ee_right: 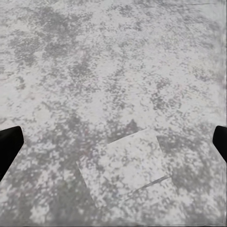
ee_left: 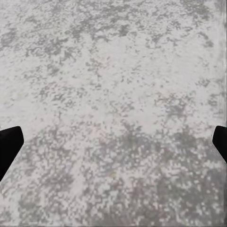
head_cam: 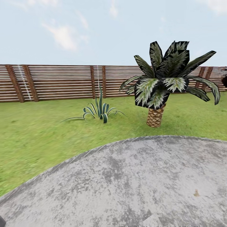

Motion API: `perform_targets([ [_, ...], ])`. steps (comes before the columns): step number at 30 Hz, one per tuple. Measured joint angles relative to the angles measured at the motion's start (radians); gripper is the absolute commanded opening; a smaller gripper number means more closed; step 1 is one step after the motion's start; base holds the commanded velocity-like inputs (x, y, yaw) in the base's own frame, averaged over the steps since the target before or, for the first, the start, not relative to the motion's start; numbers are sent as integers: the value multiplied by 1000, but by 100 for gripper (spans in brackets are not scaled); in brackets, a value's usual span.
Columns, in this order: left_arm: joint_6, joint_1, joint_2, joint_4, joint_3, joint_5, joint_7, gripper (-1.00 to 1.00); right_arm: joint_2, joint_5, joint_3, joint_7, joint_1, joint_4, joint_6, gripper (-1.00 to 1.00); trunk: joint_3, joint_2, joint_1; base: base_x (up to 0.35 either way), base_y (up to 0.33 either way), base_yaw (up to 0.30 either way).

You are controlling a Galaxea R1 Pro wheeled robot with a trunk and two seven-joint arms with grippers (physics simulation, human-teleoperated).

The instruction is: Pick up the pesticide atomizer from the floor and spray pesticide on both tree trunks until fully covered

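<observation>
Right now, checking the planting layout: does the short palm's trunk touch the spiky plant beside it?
Apart. In the head view, a strip of open grass separates the palm's trunk from the spiky plant.

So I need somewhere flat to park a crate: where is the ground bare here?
The grey stone paving in the foreground is bare. The grass left of the spiky agave, up to the fence, is open. It is tighter between agave and short palm.

Grey stone paving [head_cam: 142,183] fills the foreground from 3 to 9 o'clock. A short palm [head_cam: 162,85] stands at 1 o'clock, a spiky agave [head_cam: 99,110] at 12, under a cloudy sky [head_cam: 78,28].
</observation>
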Motion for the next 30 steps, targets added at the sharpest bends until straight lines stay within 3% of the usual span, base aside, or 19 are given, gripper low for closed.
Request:
perform_targets([
  [30,0,0,0,0,0,0,-1,100,0,0,0,0,0,0,0,100,-94,-210,115,0,0,-300],
])
